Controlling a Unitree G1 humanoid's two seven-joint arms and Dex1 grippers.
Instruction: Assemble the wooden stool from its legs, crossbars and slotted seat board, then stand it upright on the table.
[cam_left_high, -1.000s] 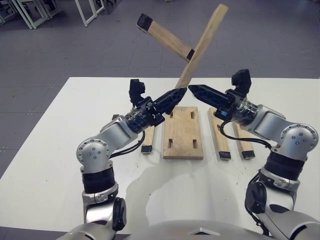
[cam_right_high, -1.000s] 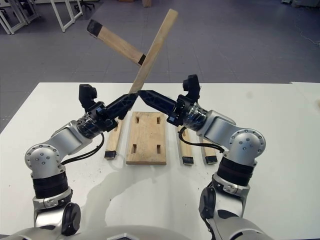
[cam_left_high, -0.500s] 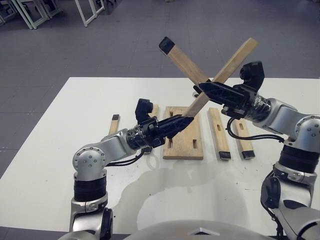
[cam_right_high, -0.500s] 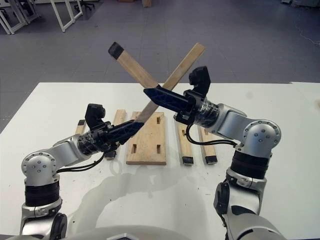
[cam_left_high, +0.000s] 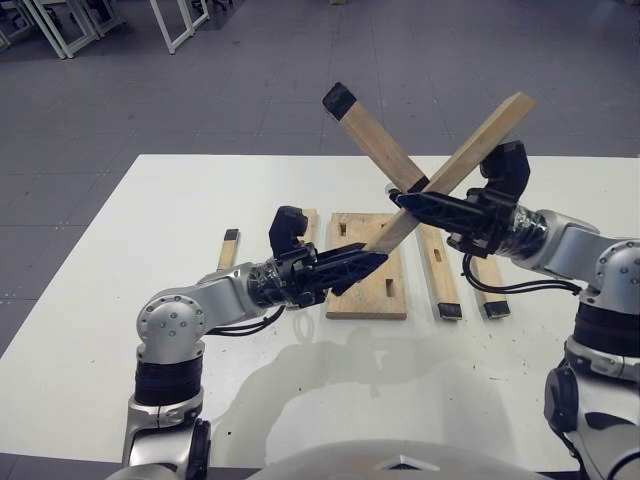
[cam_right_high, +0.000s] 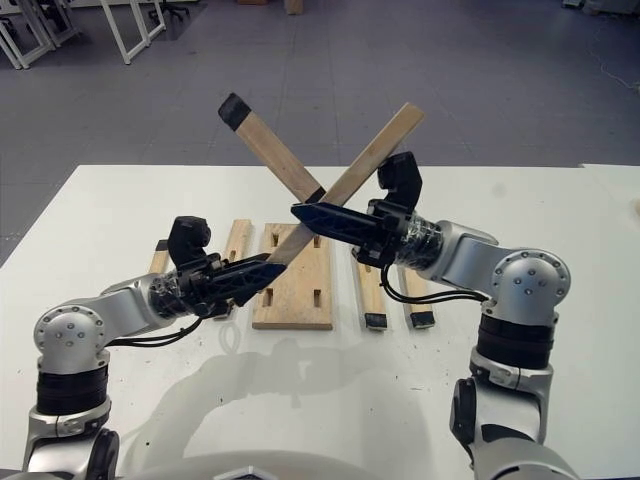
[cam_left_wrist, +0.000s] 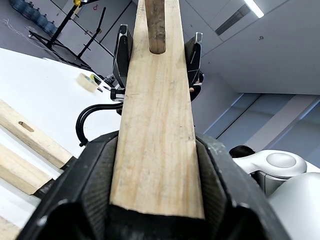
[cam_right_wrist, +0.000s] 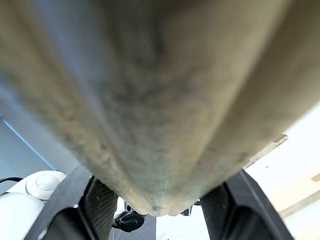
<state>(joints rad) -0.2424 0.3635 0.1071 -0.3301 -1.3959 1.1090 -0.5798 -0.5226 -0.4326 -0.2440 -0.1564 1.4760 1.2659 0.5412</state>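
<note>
Two wooden pieces are joined in a T above the table. A long plain bar slants up to the right. A leg with a black tip ends at it and points up to the left. My left gripper is shut on the bar's lower end, high above the slotted seat board. My right gripper is shut on the bar at the joint. In the left wrist view its fingers flank the bar where the leg joins it. The right wrist view shows wood close up.
Two slotted legs lie right of the seat board. A thin piece and another leg lie to its left. The white table has free room at the front and at both sides. A roll of tape sits farther off.
My right gripper rose from beside the left fingertips to the joint and shut there. My left arm sank toward the seat board, and the joined pieces swung right and lower.
</note>
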